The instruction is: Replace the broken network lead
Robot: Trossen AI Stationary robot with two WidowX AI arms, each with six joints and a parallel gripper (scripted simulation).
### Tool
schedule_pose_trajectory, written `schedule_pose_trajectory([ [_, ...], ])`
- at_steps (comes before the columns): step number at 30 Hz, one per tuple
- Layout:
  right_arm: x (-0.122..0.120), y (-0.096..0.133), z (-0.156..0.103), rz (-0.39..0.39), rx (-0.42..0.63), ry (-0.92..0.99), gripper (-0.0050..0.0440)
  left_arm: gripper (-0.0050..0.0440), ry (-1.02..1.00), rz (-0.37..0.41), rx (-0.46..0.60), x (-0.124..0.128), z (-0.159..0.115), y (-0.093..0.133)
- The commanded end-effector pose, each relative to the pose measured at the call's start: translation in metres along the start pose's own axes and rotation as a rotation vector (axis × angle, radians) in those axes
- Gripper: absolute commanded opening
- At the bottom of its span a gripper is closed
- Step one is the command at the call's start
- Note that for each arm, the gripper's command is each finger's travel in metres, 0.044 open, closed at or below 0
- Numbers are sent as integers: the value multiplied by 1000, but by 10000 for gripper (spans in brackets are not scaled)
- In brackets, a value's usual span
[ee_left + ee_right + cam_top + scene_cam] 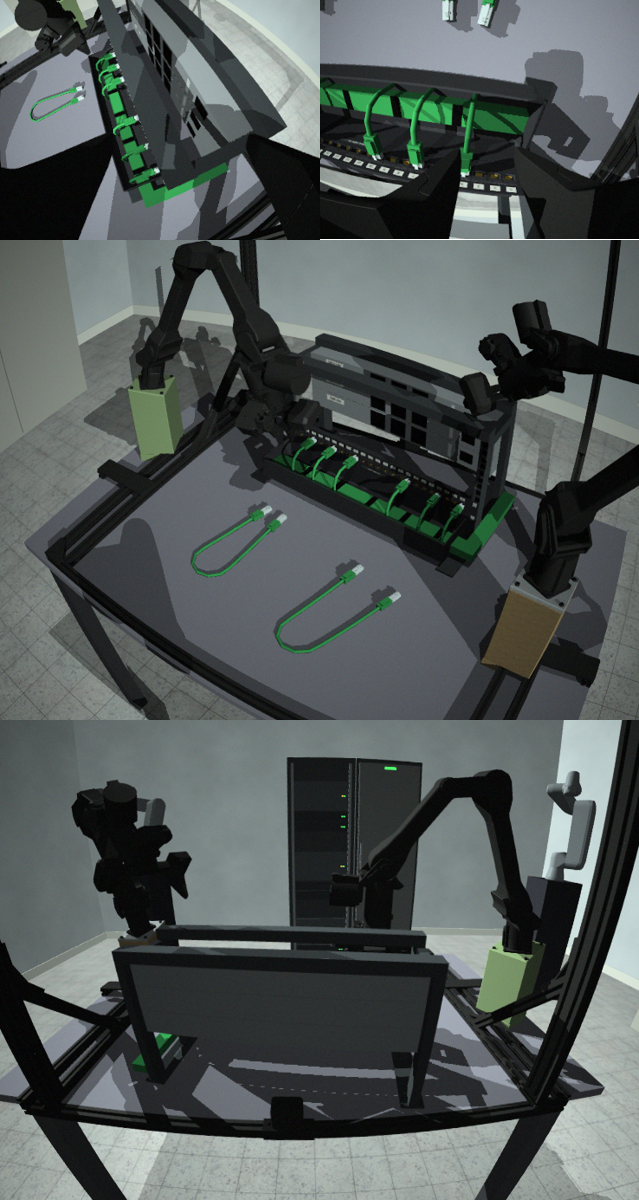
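Note:
The patch panel rack (356, 361) (183, 70) (278, 1008) stands at the back of the table. Six green leads are plugged along its port row. The leftmost plug (308, 443) (466, 161) stands between the fingers of my right gripper (301, 425) (487, 154). The fingers are partly open on either side of it and not closed on it. Two more plugs (415, 155) (373, 145) sit beside it. My left gripper (477, 389) (170, 869) is wide open and empty, high above the rack's right end. Two spare leads (227, 544) (330, 619) lie on the table in front; one shows in the left wrist view (52, 104).
A green cable tray (485, 528) (187, 184) (493, 119) runs along the rack's foot. Spare plug ends (448, 10) (486, 13) show at the top of the right wrist view. Arm bases stand at the table's left (154, 415) and right (526, 632).

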State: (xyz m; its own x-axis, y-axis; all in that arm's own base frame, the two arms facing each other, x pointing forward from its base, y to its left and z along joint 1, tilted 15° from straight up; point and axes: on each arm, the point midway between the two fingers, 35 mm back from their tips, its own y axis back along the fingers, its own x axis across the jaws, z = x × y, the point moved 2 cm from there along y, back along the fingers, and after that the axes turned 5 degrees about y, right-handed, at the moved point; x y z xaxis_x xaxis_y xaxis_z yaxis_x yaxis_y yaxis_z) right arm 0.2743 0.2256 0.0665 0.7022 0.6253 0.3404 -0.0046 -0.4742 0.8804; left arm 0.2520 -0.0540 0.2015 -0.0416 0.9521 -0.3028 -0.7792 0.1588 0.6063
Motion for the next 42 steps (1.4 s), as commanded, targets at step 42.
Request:
schedule_pose_trajectory([
  [42,22,-63,-26,-11,171,-169,176,440,0,0,0,0,0,0],
])
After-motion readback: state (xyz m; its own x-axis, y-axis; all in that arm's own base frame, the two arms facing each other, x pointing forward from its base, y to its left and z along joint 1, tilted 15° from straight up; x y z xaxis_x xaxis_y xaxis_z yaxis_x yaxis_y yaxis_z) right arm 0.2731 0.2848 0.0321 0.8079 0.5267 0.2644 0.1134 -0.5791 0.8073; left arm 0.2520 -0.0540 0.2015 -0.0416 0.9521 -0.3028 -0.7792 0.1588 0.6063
